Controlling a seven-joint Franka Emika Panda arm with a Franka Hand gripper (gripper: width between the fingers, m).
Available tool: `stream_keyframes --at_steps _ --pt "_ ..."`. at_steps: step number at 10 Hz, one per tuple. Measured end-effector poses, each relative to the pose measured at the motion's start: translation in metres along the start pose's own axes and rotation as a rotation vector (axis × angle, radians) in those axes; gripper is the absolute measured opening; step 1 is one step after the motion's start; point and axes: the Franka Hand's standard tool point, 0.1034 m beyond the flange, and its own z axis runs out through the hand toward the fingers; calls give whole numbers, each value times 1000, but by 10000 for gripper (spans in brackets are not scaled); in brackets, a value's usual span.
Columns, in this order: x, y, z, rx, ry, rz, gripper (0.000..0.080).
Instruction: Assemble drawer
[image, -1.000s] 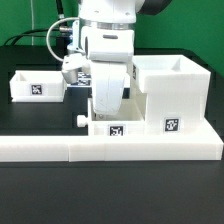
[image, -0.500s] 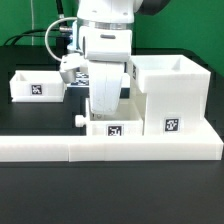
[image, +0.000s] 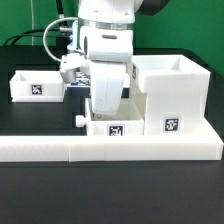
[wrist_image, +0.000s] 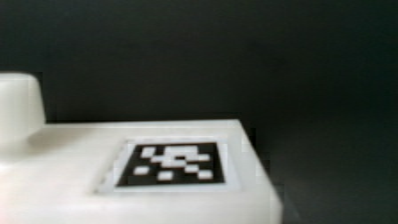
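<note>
Underneath everything lies the black table (image: 30, 200), and the white arm (image: 105, 40) comes down over its middle in the exterior view. Across the table, with bare table in front of it, runs the long low border wall (image: 110, 150).

Behind that wall, toward the exterior view's right, the drawer's housing (image: 172, 85) stands upright with its open top showing and a square tag (image: 172, 125) on its front face. Just beside it, directly under the arm, sits one shallow tray (image: 100, 128); it touches or nearly touches the housing (the seam is too small to judge) and carries its own tag (image: 115, 130). The second tray (image: 25, 85) lies well apart at the exterior view's left, farther back, with a tag (image: 37, 89) on its front.

The gripper (image: 106, 112) hangs low over the nearer tray. Its fingers are hidden by its own body, and the jaws are nearly closed, but I cannot tell whether they grasp anything.

A small round knob (image: 80, 120) sticks out from the nearer tray toward the exterior view's left.

The blurred wrist view shows a flat white surface (wrist_image: 71, 195) with a tag (wrist_image: 175, 163) on it against the dark table, and a pale rounded shape (wrist_image: 15, 105) at the picture's edge that I cannot identify.
</note>
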Motion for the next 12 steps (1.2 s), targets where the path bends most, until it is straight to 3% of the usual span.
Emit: stream_keyframes --at_steps 12 --pt "0 0 0 11 -7 0 42"
